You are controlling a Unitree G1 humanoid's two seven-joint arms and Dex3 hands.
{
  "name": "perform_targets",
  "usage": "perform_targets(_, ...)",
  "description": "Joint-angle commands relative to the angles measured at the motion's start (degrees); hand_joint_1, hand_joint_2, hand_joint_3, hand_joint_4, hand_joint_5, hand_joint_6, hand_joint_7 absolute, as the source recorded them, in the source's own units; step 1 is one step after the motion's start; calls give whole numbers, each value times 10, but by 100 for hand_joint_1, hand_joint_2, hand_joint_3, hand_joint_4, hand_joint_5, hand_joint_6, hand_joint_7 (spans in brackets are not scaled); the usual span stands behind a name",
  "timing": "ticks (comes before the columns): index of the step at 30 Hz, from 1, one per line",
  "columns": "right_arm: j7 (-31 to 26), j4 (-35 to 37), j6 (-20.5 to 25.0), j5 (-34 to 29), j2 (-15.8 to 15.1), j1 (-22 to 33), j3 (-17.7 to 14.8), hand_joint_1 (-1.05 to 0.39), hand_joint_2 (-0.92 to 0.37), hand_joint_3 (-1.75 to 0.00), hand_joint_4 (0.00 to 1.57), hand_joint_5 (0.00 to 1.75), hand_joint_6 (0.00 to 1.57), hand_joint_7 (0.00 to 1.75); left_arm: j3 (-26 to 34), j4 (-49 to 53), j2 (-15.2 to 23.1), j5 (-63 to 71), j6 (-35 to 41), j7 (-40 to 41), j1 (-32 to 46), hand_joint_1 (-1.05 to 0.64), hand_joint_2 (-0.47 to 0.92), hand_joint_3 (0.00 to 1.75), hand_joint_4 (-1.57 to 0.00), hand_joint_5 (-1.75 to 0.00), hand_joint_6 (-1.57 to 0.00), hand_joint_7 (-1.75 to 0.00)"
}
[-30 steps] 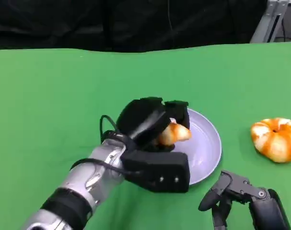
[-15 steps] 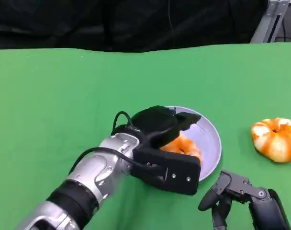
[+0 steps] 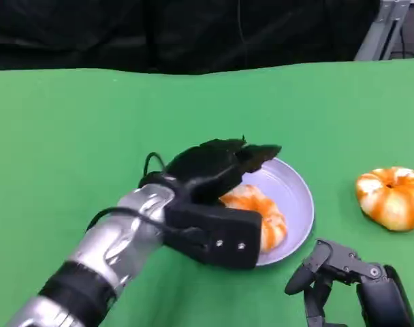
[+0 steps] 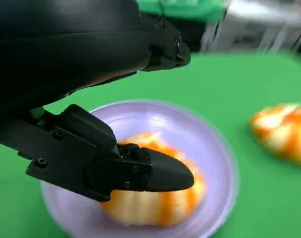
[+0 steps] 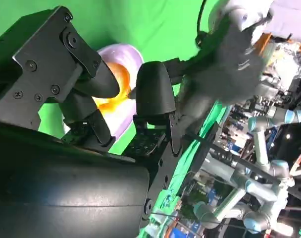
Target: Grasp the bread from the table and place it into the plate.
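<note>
Bread (image 3: pixel 261 216) sits in the lavender plate (image 3: pixel 295 187), under your left hand (image 3: pixel 217 180). The fingers (image 4: pixel 155 171) are spread above and beside it with a gap showing in the left wrist view, so I read that hand as released, holding nothing.

Risks from here, judged:
- One finger hangs low, just over the bread's near side. Retract sideways and it may catch the crust and drag the bread, or tip the plate. Lift clear first.
- The bread lies toward the plate's near rim, so a nudge could roll it onto the green worktop (image 3: pixel 71 150).

Right hand (image 3: pixel 343 279) rests apart from the plate; fingers loosely parted, empty.

Orientation: the bread is a roundish lobed roll lying flat, top up; no clear long axis. A second roll (image 3: pixel 392 197) sits well beyond the plate.
</note>
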Motion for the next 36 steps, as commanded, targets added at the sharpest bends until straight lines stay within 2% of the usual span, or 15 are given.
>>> perform_targets(1,-16,22,-16,-6,-4,-14,-11,9,-21,-157,93,175,85,136,50,-38,21,-61,-58,24,52,-47,92,15,-8,-71,-38,-9)
perform_targets(2,-19,26,-17,-8,-3,-17,-11,10,-18,-159,94,175,86,136,59,-43,23,-73,-69,25,61,-43,92,15,-12,-81,-44,-12)
perform_targets(5,-24,39,-25,-10,-6,-24,-14,10,-17,-162,94,175,87,135,85,-53,19,-110,-89,26,88,-40,92,14,-14,-88,-47,-13)
perform_targets(6,-25,45,-30,-9,-7,-28,-15,11,-16,-162,95,175,87,135,97,-57,15,-132,-97,27,101,-32,92,12,-25,-100,-58,-19)
perform_targets(9,-27,61,-43,-7,-9,-35,-17,12,-16,-162,94,174,87,135,127,-68,9,-190,-119,15,132,-23,92,12,-33,-120,-67,-29)
perform_targets(16,-27,68,-50,-6,-9,-38,-19,12,-16,-162,94,173,87,135,136,-72,7,-206,-128,6,141,-22,92,12,-34,-126,-68,-34)
perform_targets(17,-29,73,-56,-8,-11,-41,-21,12,-16,-162,94,173,87,135,153,-83,5,-255,-157,-5,179,-20,91,14,-35,-133,-66,-48)
perform_targets(18,-32,77,-62,-10,-12,-45,-22,12,-16,-162,94,173,88,135,169,-95,4,-300,-179,-16,214,-14,90,18,-46,-139,-68,-69)
perform_targets(19,-34,81,-67,-12,-13,-47,-23,12,-15,-162,95,172,88,136,181,-102,2,-332,-194,-26,239,-8,80,40,-56,-138,-67,-89)
perform_targets(21,-36,86,-73,-14,-13,-49,-23,13,-14,-163,95,172,88,136,191,-107,0,-356,-204,-41,255,-4,65,71,-63,-138,-66,-100)
perform_targets(22,-37,89,-75,-13,-12,-51,-23,13,-14,-163,96,171,88,136,198,-116,0,-374,-202,-49,268,-4,63,76,-63,-138,-66,-102)
perform_targets(25,-36,93,-77,-8,-10,-54,-21,11,-13,-163,96,172,89,136,220,-136,-3,-411,-195,-65,302,4,52,108,-70,-144,-68,-113)
perform_targets(29,-36,96,-77,-7,-11,-56,-22,11,-14,-162,97,172,89,136,238,-142,-4,-423,-186,-75,323,4,48,119,-71,-151,-67,-122)
perform_targets(36,-37,88,-67,-13,-10,-53,-27,11,-15,-162,96,171,89,135,259,-160,-3,-424,-159,-78,367,1,51,116,-76,-153,-74,-128)
